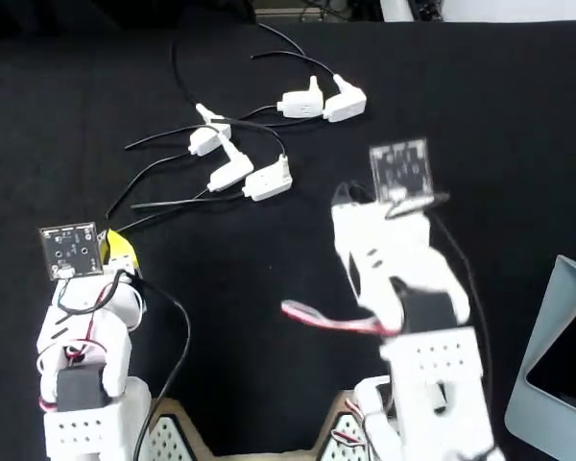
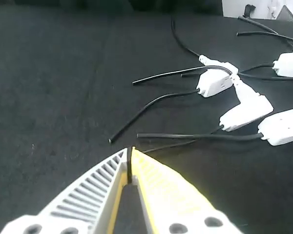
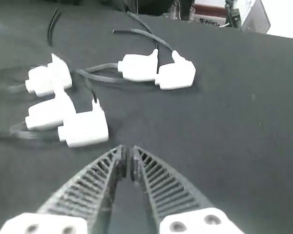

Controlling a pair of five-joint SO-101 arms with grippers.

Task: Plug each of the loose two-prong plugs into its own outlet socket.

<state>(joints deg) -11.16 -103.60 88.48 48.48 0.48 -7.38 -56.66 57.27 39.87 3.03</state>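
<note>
Several white plug and socket pieces on black cords lie at the back of the black table. One pair (image 1: 322,101) (image 3: 156,72) sits end to end, touching. Three more pieces lie in a loose cluster (image 1: 235,163): one (image 2: 214,83), one (image 2: 246,110) and one (image 2: 282,127), the last nearest my right gripper as the piece (image 3: 83,129). My left gripper (image 2: 130,155) (image 1: 120,252) is shut and empty, raised over the table at the left, well short of the cluster. My right gripper (image 3: 127,157) is shut with nothing in it, raised over the table to the right of that nearest piece.
Loose black cord ends (image 2: 136,114) trail from the cluster towards the left arm. A grey box (image 1: 557,355) stands at the right edge. A red and white cable (image 1: 331,322) hangs beside the right arm's base.
</note>
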